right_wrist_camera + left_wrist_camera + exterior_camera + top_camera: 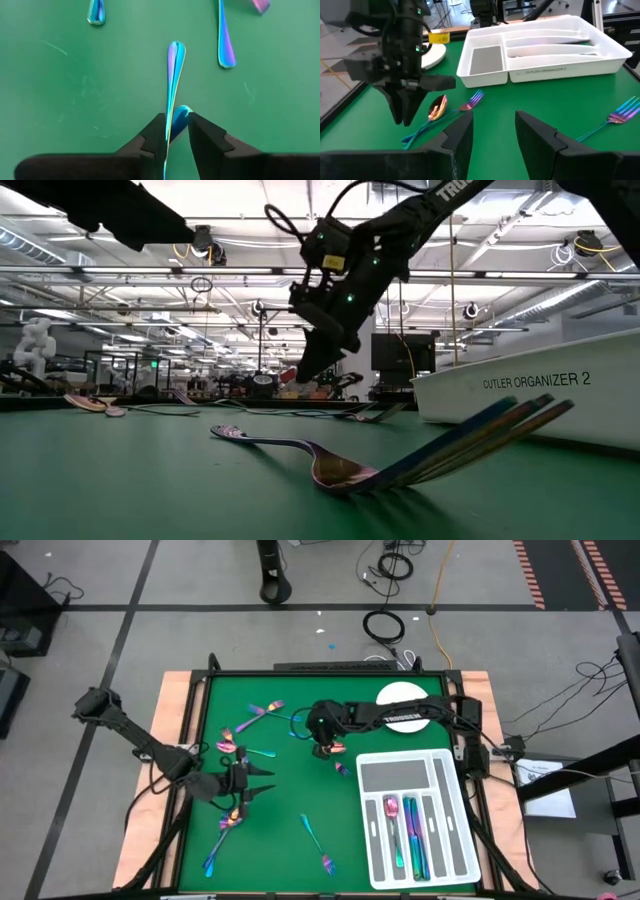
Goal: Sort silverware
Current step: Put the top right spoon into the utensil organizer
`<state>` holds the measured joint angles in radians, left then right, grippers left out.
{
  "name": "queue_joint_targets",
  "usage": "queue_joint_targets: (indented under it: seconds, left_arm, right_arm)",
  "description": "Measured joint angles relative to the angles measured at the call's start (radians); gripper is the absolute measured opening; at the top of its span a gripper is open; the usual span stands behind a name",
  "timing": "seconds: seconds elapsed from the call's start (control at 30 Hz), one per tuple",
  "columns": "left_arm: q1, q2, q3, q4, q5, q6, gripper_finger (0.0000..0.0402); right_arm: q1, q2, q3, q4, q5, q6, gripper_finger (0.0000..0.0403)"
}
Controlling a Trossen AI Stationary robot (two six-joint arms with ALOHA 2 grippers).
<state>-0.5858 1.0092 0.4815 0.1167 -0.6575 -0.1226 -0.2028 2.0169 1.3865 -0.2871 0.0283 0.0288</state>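
Iridescent silverware is scattered on the green table: pieces near the far left [262,710], the left [232,735] and the near edge [310,830]. A spoon [437,107] and a fork [472,100] lie side by side at the table's middle, with their blue handles together. My right gripper [323,747] [176,131] points down over those handles and is partly open. My left gripper [252,780] [492,132] is open over the left-centre of the table, pointing right and touching nothing. My right gripper comes from above, pointing down, and has a blue handle [174,85] between its two open fingers [202,137], lying across it, some way back from the handle's free end. A second blue handle tip [182,113] sits in the same gap. The spoon bowl and fork head appear to rest on the table.
The white compartmented tray [415,755] [540,75] sits at the right and holds several pieces [410,835]. A round white plate [400,695] lies at the far right. More silverware [228,825] lies near the left gripper [620,117] and close to the low camera [330,465].
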Motion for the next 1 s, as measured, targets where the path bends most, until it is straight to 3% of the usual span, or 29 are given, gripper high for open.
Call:
queue_joint_targets:
  seconds: [0.77, 1.0]
  left_arm:
    - [0.02, 0.0, 0.0, -0.033, 0.034, -0.003, 0.0148]
    - [0.021, 0.0, 0.0, -0.037, 0.034, -0.003, 0.0148]
  right_arm:
    - [0.002, 0.091, 0.002, -0.022, -0.003, 0.038, 0.0063]
    - [0.002, 0.093, 0.002, -0.027, -0.003, 0.076, 0.0022]
